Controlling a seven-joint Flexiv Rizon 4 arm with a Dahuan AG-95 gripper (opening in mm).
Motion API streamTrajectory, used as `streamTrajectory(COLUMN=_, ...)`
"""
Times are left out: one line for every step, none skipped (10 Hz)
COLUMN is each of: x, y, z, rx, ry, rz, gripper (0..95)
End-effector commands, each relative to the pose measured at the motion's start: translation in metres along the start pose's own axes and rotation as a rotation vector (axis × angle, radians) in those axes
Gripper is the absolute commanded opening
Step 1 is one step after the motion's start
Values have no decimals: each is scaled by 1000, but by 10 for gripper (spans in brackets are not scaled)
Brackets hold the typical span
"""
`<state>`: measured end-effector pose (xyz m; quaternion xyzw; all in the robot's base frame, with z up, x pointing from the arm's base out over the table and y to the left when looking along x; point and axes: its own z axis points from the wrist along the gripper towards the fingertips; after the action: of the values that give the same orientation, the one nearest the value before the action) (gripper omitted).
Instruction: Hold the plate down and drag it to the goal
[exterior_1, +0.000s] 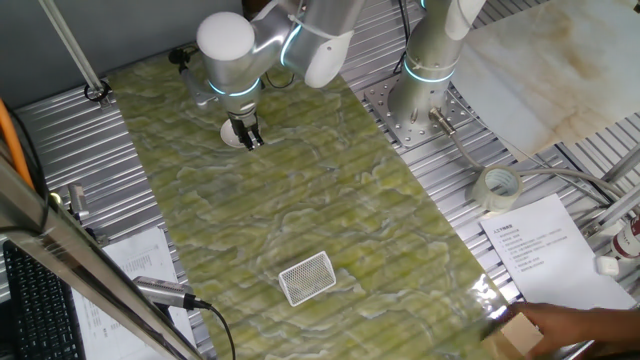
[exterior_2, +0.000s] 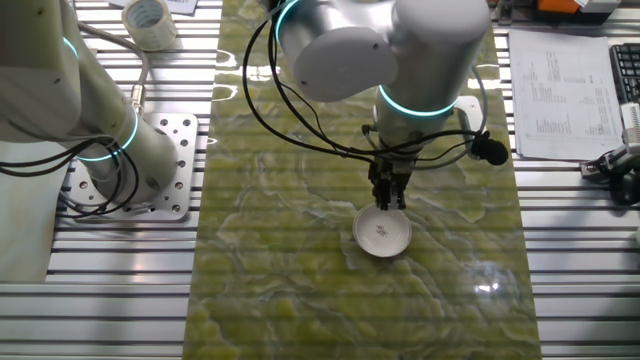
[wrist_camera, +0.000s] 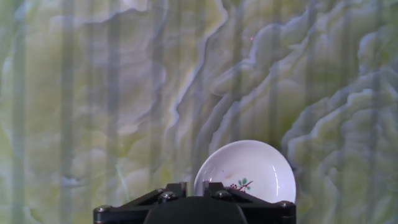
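The plate is a small round white dish on the green marbled mat, at the far end. It also shows in the other fixed view and in the hand view, where a small floral mark sits on it. My gripper points straight down with its tips at the plate's rim and its fingers close together, holding nothing. I cannot tell if the tips touch the plate. The goal is a white meshed tile near the mat's front end, far from the plate.
A second arm's base is bolted beside the mat. A clear tape roll and paper sheets lie on the ribbed metal table. A person's hand with a box is at the front right corner.
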<state>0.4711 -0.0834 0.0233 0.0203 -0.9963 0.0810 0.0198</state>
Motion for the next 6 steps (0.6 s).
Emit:
streamTrajectory(x=0, y=-1, z=0, rx=4, ry=0, rz=-1, gripper=0)
streamTrajectory(x=-1, y=-2, z=0, rx=6, ry=0, rz=-2, gripper=0)
streamTrajectory(x=-2, y=-2, z=-1, rx=3, ry=0, rz=-1, gripper=0)
streamTrajectory(x=-2, y=-2, z=-1, rx=4, ry=0, rz=1, gripper=0)
streamTrajectory(x=-2, y=-2, z=-1, rx=5, ry=-1, rz=5, gripper=0)
streamTrajectory(x=-2, y=-2, z=-1, rx=5, ry=-1, rz=8, gripper=0)
